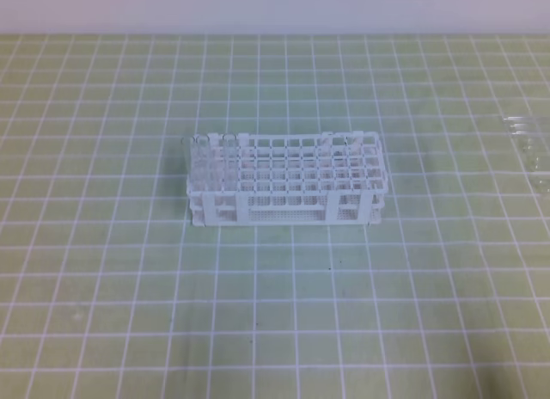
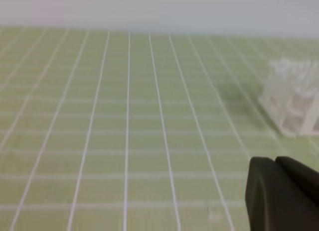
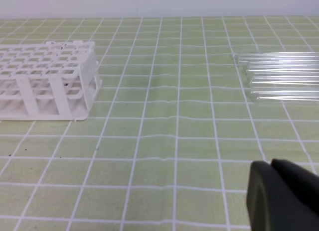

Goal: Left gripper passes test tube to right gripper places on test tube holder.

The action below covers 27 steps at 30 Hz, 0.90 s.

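Note:
The white test tube holder [image 1: 284, 182] stands mid-table, with a few clear tubes upright in its left end [image 1: 209, 154]. Several clear test tubes [image 3: 284, 76] lie side by side on the mat to the right, also visible at the high view's right edge [image 1: 528, 145]; I cannot tell which one is the task's tube. No arm shows in the high view. In the left wrist view the left gripper [image 2: 275, 164] is shut and empty, low over the mat, with the holder [image 2: 294, 99] blurred ahead right. The right gripper [image 3: 270, 165] is shut and empty, nearer than the lying tubes, with the holder [image 3: 47, 76] ahead left.
A green mat with a white grid [image 1: 275, 313] covers the table. A pale wall [image 1: 275, 8] borders the far edge.

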Motion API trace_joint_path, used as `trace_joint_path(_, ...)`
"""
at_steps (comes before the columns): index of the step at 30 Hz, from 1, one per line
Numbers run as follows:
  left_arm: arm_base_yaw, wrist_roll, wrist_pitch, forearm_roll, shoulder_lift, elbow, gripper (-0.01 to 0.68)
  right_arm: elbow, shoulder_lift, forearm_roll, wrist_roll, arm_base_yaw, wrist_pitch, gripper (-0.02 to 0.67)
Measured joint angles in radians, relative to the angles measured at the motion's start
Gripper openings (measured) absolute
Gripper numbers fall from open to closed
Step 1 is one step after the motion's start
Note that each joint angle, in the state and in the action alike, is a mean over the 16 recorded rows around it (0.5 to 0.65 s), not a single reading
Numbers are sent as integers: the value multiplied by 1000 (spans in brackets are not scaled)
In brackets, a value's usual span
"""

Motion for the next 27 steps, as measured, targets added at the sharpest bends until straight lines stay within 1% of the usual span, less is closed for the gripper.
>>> trace_joint_path(2, 0, 47, 36, -32, -4, 3, -2, 0, 0, 0, 0, 0, 0, -16)
trace_joint_path(10, 0, 52, 122, -10, -4, 1, -3, 0, 0, 0, 0, 0, 0, -16)
trace_joint_path(27, 0, 52, 122, -6, -9, 4, -2, 0, 0, 0, 0, 0, 0, -16)
